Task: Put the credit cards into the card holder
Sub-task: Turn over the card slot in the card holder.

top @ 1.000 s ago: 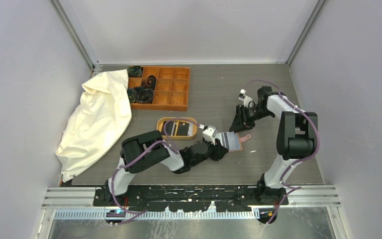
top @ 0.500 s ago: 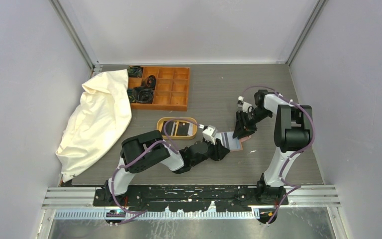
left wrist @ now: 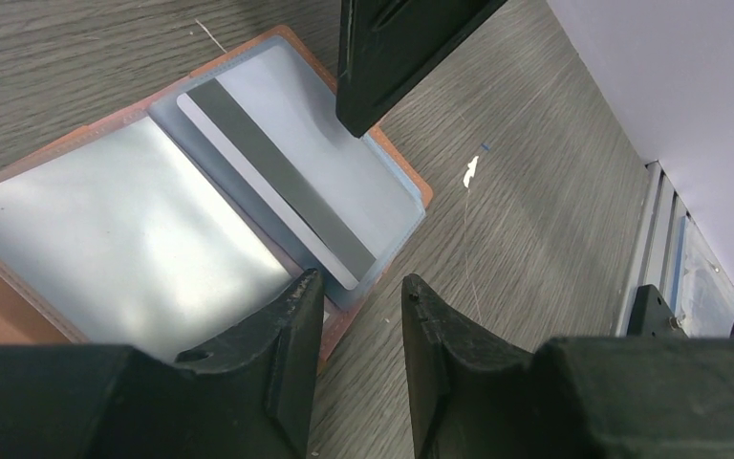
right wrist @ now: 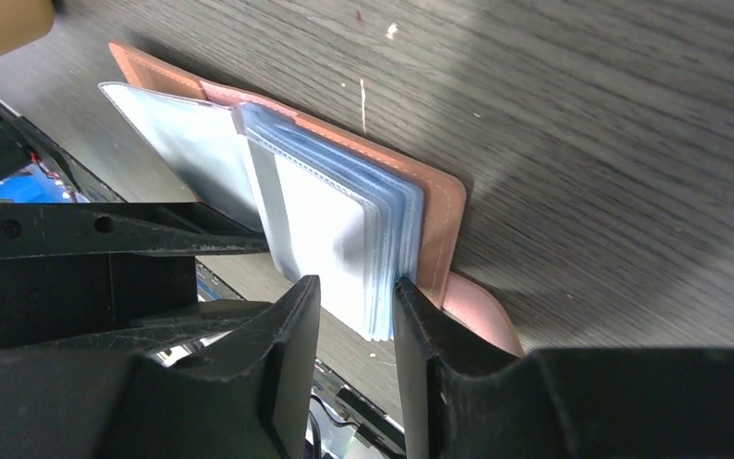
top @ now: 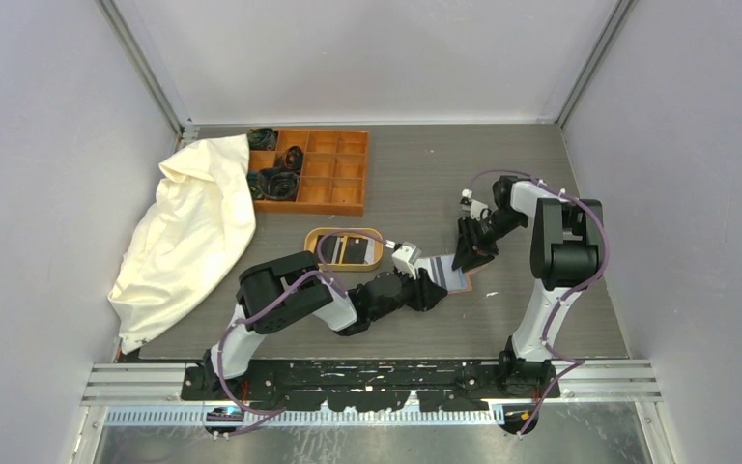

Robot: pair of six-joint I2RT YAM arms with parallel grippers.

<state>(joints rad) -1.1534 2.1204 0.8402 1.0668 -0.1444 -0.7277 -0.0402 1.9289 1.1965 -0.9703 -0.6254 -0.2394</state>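
The card holder (top: pixel 447 274) lies open on the table, reddish-brown leather with clear sleeves. In the left wrist view a pale card with a dark stripe (left wrist: pixel 277 182) sits in its right sleeve (left wrist: pixel 344 177). My left gripper (left wrist: pixel 358 292) is open, its left finger over the holder's near edge. My right gripper (right wrist: pixel 354 296) is open at the holder's far side, the stacked sleeve edges (right wrist: pixel 387 268) between its fingers, touching the right finger. More credit cards (top: pixel 356 250) lie in the oval wooden tray (top: pixel 315 238).
An orange compartment box (top: pixel 333 196) with dark items stands at the back left. A white cloth bag (top: pixel 188 232) lies along the left side. The holder's snap tab (right wrist: pixel 483 320) sticks out under my right finger. Grey walls enclose the table.
My right gripper has moved down and toward the near side from above the table onto the holder's far edge. My left arm has barely moved.
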